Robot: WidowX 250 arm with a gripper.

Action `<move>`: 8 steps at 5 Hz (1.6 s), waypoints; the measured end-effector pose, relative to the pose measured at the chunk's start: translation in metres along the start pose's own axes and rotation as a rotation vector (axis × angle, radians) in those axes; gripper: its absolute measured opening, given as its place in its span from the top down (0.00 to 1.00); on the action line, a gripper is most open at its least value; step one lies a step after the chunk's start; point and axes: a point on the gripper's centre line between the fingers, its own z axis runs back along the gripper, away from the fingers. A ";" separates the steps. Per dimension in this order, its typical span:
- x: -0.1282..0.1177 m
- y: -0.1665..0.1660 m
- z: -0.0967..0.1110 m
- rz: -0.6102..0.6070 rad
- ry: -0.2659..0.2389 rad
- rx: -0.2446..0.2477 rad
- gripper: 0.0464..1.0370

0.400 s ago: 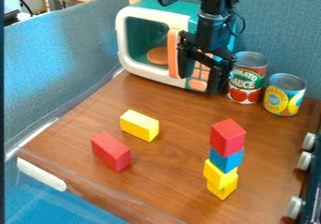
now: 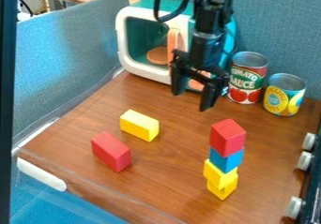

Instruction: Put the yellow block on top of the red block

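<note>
My gripper (image 2: 192, 100) is open, nothing in it, hanging above the table. Yellow block (image 2: 139, 125): on the tabletop, down-left of the gripper in camera view, not picked. Stack, down-right of the gripper: red cube (image 2: 227, 137) on blue cube (image 2: 226, 160) on two yellow pieces (image 2: 220, 180). Loose red block (image 2: 111, 152): farther down-left of the gripper, past the yellow one, apart from it, top bare. Reading the loose red as target; the stack's red cube also fits the wording. Status: nothing done of the task. Left: grasp yellow, lift, set on red, release.
</note>
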 end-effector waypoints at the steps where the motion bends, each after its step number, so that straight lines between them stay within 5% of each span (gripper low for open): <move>1: -0.021 0.025 -0.006 0.239 0.067 -0.042 0.04; 2: -0.035 0.038 -0.017 0.361 0.131 -0.065 0.04; 3: -0.041 0.050 -0.020 0.624 0.147 -0.036 0.04; 5: -0.039 0.044 -0.034 1.104 0.244 0.136 0.04; 6: -0.039 0.039 -0.043 1.334 0.313 0.132 0.04; 7: -0.043 0.043 -0.047 1.564 0.369 0.078 0.04; 8: -0.049 0.051 -0.055 1.615 0.372 0.048 0.04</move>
